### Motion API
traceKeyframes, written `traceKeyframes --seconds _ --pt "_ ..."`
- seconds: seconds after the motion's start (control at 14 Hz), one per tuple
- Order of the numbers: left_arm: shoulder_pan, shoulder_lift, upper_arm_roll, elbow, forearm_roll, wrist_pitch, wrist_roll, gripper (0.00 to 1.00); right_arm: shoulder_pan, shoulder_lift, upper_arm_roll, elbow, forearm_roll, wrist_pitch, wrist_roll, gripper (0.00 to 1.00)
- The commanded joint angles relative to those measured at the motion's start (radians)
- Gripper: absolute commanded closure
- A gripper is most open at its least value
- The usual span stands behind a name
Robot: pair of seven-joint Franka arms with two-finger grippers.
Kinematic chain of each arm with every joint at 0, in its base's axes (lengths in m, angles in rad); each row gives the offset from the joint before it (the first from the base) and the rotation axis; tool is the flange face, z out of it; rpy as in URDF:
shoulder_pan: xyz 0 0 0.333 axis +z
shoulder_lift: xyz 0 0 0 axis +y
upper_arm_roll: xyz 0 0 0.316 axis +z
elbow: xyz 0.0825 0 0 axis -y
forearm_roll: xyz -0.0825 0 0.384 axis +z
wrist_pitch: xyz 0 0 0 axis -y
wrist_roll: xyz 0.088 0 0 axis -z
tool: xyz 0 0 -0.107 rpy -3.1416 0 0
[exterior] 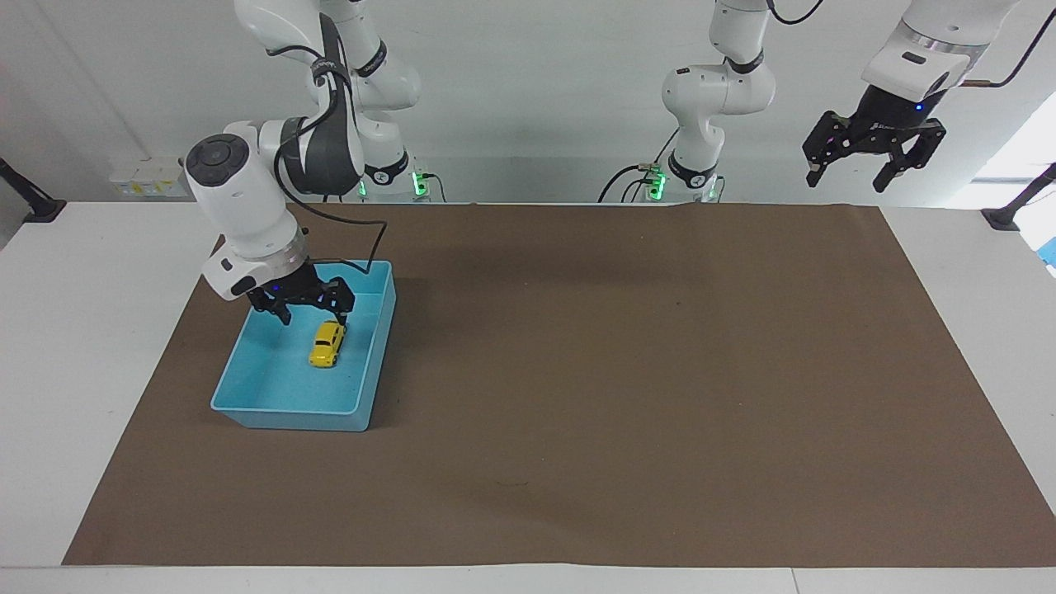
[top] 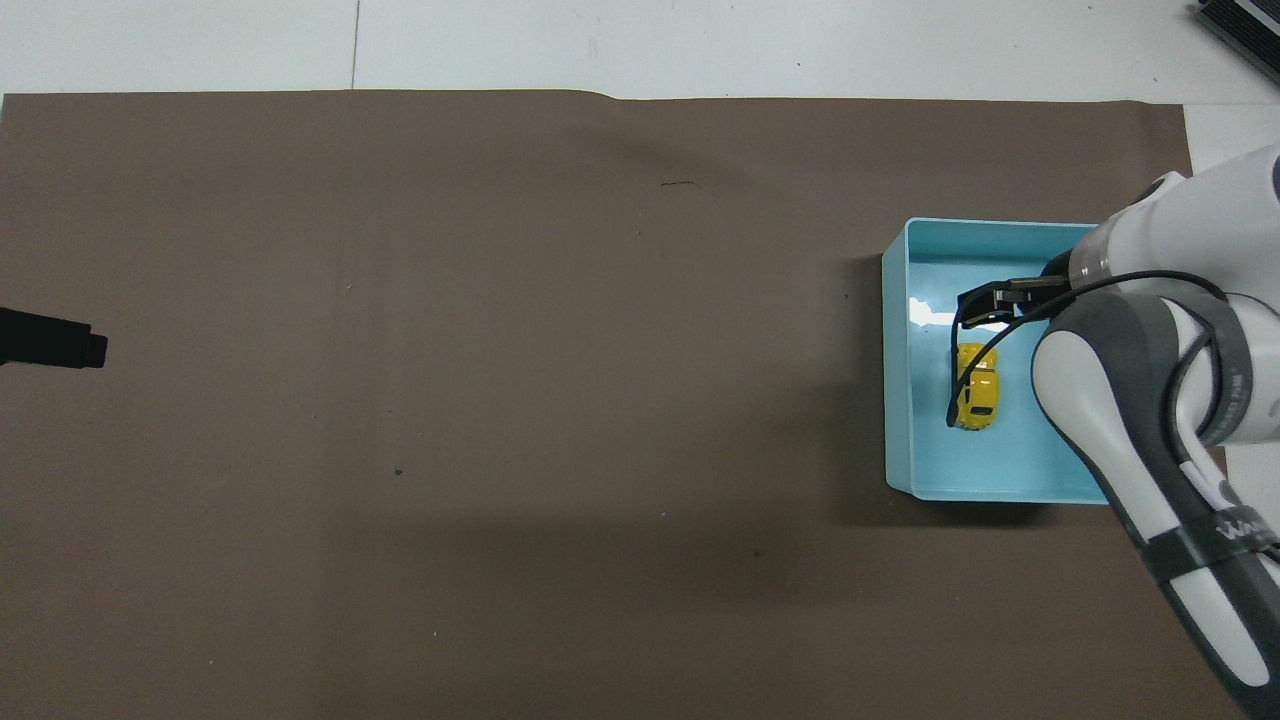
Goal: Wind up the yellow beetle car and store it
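The yellow beetle car (exterior: 327, 344) lies free on the floor of the light-blue bin (exterior: 247, 403), toward the right arm's end of the table. It also shows in the overhead view (top: 977, 387) inside the bin (top: 895, 380). My right gripper (exterior: 313, 318) is open and empty, raised over the bin just above the car and clear of it; one finger (top: 985, 301) shows from above. My left gripper (exterior: 875, 162) is open and empty, held high over the left arm's end of the table, where that arm waits; only its tip (top: 50, 339) shows in the overhead view.
A brown mat (exterior: 577, 371) covers most of the white table (exterior: 74, 330). The right arm's elbow and cable hang over the bin's edge that is toward the right arm's end of the table.
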Motion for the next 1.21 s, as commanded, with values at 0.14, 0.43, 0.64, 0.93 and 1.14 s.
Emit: traceKeyframes --seconds 0.14,0.43,0.64,0.93,1.14 --pt "0.007 -0.017 -0.002 -0.013 -0.005 -0.01 0.001 0.0 -0.009 -0.111 0.009 0.017 -0.005 -0.105 0.02 0.0" --pt "0.007 -0.017 -0.002 -0.011 -0.005 -0.01 0.001 0.0 -0.009 -0.116 0.008 0.146 0.031 -0.273 0.022 0.0" --pt "0.007 -0.017 -0.002 -0.013 -0.005 -0.01 0.001 0.0 -0.016 -0.107 0.008 0.241 0.032 -0.39 0.02 0.0" --pt "0.007 -0.017 -0.002 -0.011 -0.005 -0.01 0.001 0.0 -0.018 -0.11 0.008 0.274 0.028 -0.424 0.016 0.0" --pt "0.007 -0.015 -0.002 -0.011 -0.005 -0.01 0.001 0.0 -0.013 -0.116 0.008 0.255 0.026 -0.39 0.011 0.0"
